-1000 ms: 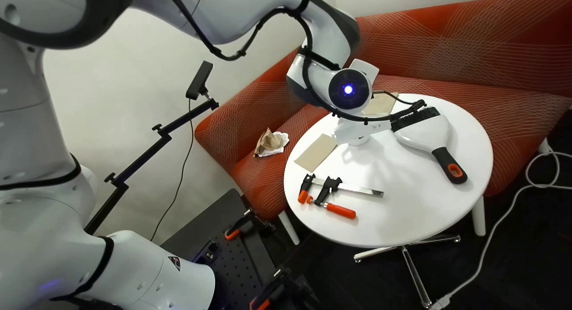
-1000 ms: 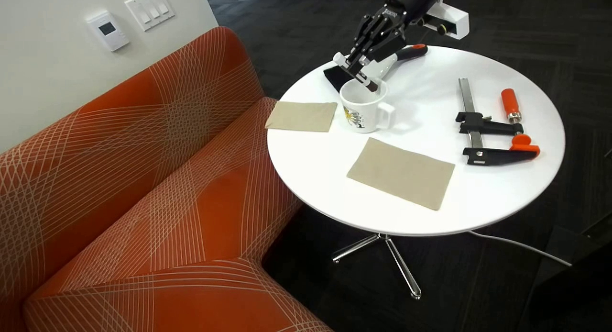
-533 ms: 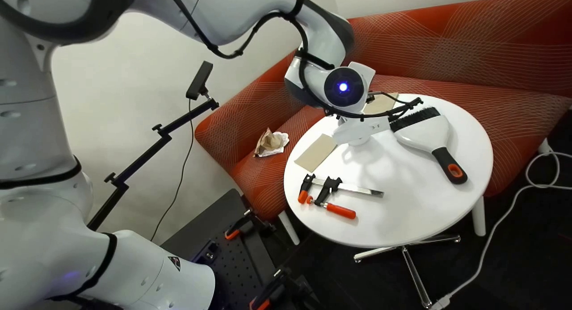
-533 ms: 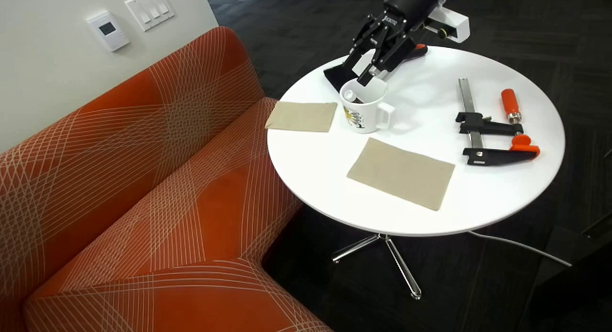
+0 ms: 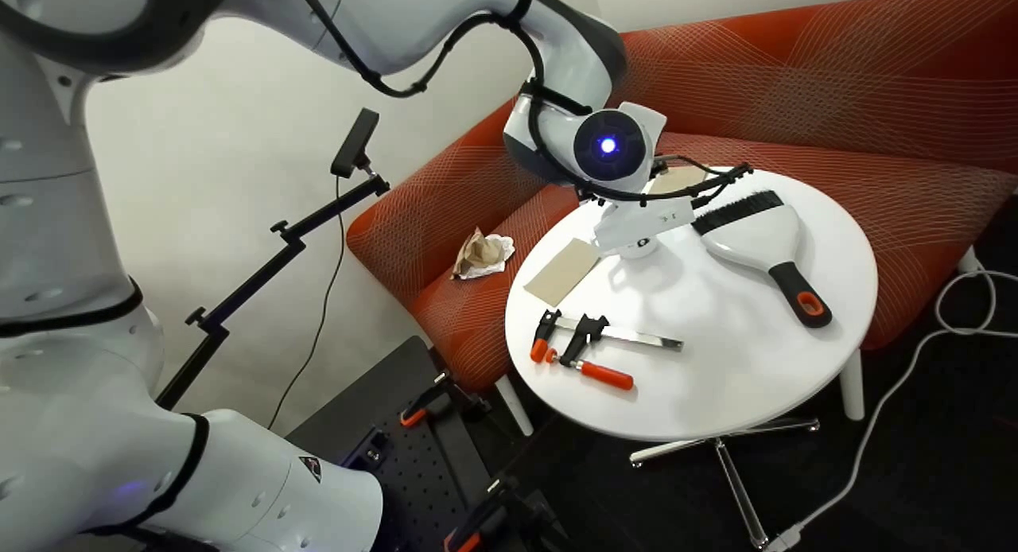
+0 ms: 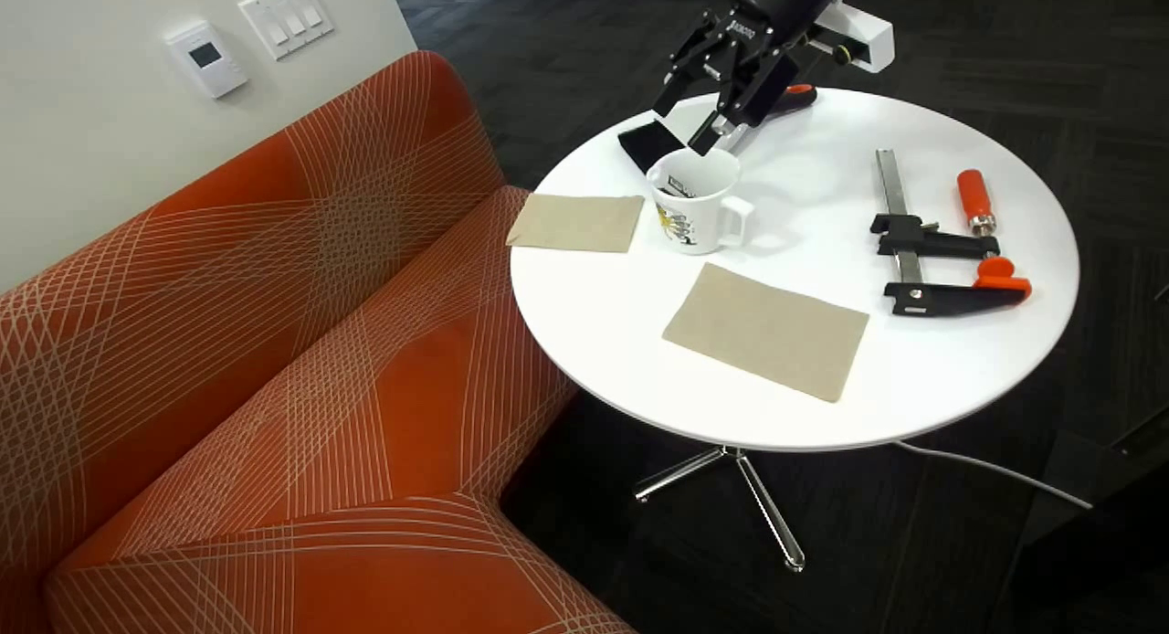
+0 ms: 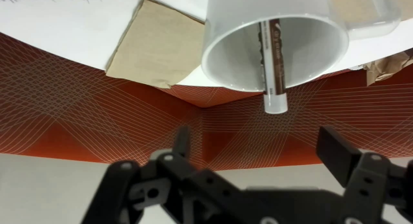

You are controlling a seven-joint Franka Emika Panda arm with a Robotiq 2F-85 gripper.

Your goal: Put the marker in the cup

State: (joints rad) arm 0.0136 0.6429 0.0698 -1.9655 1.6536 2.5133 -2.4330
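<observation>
Across the white table (image 6: 950,369), in an exterior view, a clamp (image 6: 941,243) lies at three o'clock and the cup (image 6: 694,223) stands at ten; inside it leans the marker (image 7: 273,62), white end over the rim at six o'clock in my wrist view; my gripper (image 7: 254,141) hangs near, spread wide

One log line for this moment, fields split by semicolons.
marker: tilted in cup; cup: upright on table; pincer: open, holding nothing; goal: looks met
</observation>
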